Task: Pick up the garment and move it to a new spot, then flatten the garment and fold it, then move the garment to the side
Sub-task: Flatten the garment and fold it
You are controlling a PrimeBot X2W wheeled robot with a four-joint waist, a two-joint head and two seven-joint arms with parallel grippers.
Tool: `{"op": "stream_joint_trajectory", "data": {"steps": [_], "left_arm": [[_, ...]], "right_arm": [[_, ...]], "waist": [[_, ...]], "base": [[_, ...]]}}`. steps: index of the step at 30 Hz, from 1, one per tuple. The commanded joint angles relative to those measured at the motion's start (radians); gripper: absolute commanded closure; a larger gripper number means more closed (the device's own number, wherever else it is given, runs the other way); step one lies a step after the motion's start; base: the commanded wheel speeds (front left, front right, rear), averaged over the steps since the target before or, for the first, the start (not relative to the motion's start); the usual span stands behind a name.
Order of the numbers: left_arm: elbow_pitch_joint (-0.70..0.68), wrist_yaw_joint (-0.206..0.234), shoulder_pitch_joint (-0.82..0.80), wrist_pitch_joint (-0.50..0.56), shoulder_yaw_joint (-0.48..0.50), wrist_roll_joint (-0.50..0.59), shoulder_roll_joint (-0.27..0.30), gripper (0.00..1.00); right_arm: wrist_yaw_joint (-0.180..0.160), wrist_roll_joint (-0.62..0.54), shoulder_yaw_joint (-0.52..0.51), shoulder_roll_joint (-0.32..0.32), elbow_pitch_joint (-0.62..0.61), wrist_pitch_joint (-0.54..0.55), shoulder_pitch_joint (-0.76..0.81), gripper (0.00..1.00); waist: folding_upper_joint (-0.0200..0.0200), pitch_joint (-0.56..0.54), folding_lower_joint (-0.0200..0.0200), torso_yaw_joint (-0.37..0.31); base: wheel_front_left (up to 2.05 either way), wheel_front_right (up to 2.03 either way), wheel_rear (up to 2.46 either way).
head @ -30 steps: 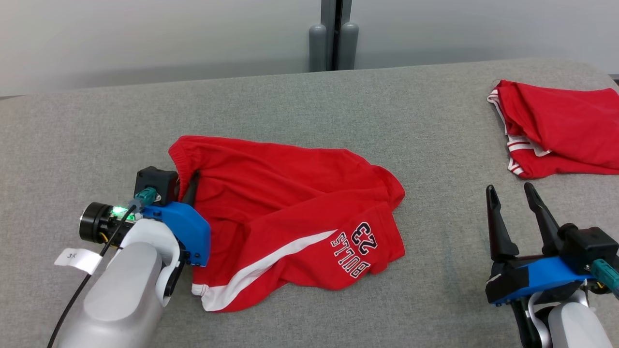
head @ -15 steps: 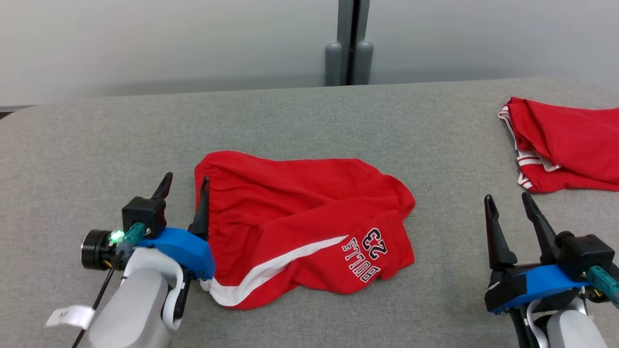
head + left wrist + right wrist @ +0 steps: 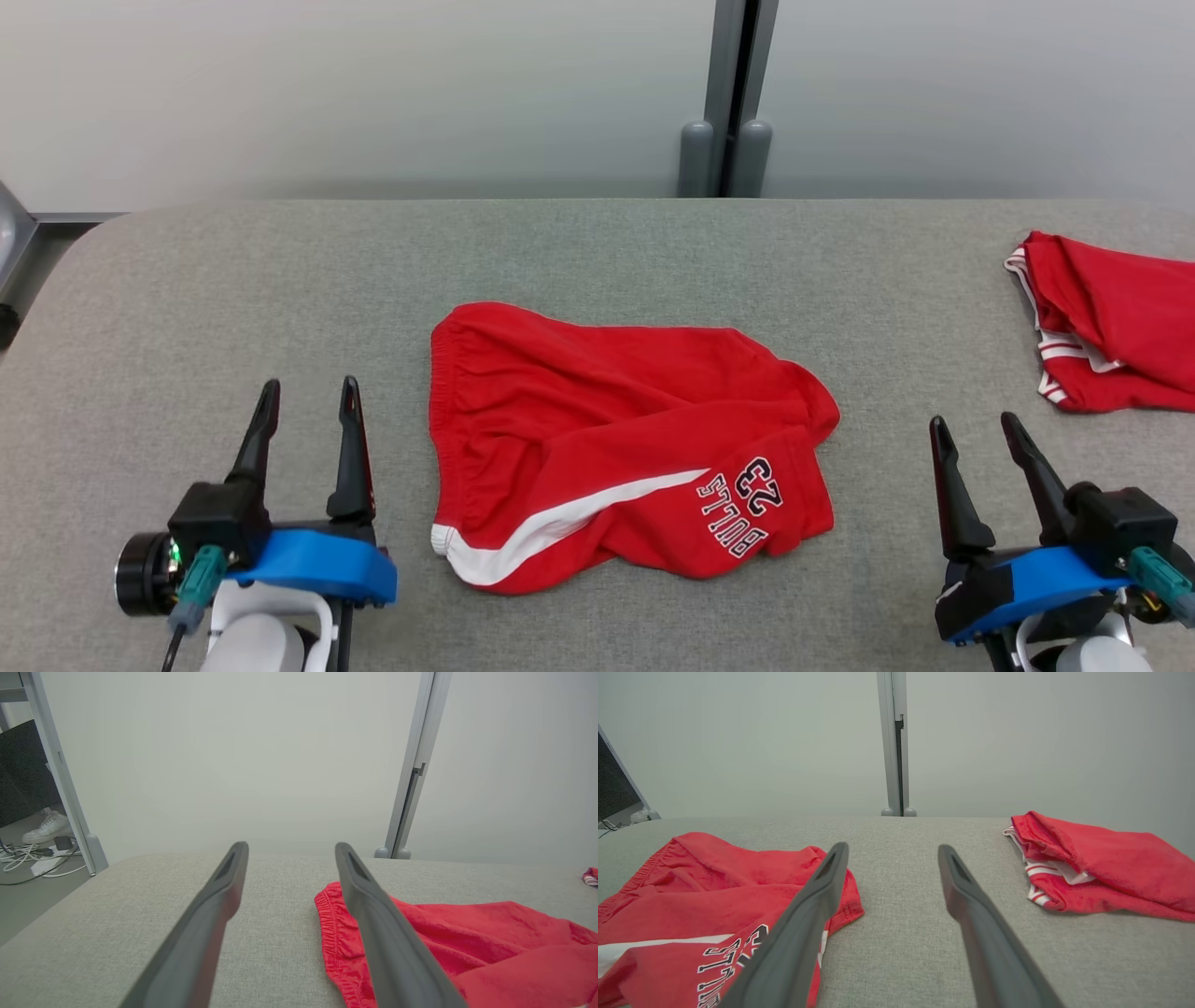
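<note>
The garment (image 3: 616,443) is a pair of red shorts with a white stripe and "BULLS 23" lettering, lying rumpled in the middle of the grey table (image 3: 597,252). Its elastic waistband (image 3: 334,926) faces my left gripper. That left gripper (image 3: 310,397) stands open at the lower left, a short way clear of the shorts, nothing between its fingers. At the lower right my right gripper (image 3: 976,429) is open too and holds nothing. In the right wrist view the shorts (image 3: 691,896) lie left of the fingers.
A second red garment (image 3: 1111,322) with white trim lies bunched at the table's right edge, also in the right wrist view (image 3: 1092,868). A grey post (image 3: 726,112) stands behind the table against a pale wall. Cables and a shoe (image 3: 46,828) are on the floor off the left end.
My left gripper let go of the shorts' waistband, opened, and drew back toward me and to the left. The head camera shifted, so the whole picture moved. The right gripper shifted a little to the left.
</note>
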Motion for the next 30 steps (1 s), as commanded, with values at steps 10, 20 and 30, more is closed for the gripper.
{"op": "stream_joint_trajectory", "data": {"steps": [10,20,30], "left_arm": [[-0.088,-0.018,0.123,-0.003,0.097,0.058,-0.062,0.0],[-0.073,-0.06,0.11,-0.003,0.143,0.107,-0.097,0.0],[-0.06,-0.09,0.096,-0.003,0.154,0.138,-0.124,0.0]], "right_arm": [[0.0,0.007,0.002,0.003,-0.008,0.016,0.049,0.0],[0.0,0.009,0.067,-0.027,-0.006,0.053,0.008,0.0],[0.0,0.026,0.19,-0.077,0.073,0.098,-0.067,0.0]], "waist": [[0.0,-0.008,0.0,0.023],[0.0,-0.001,0.0,0.032],[0.0,0.015,0.0,0.064]], "base": [[0.0,0.0,0.0],[0.0,0.0,0.0],[0.0,0.0,0.0]]}}
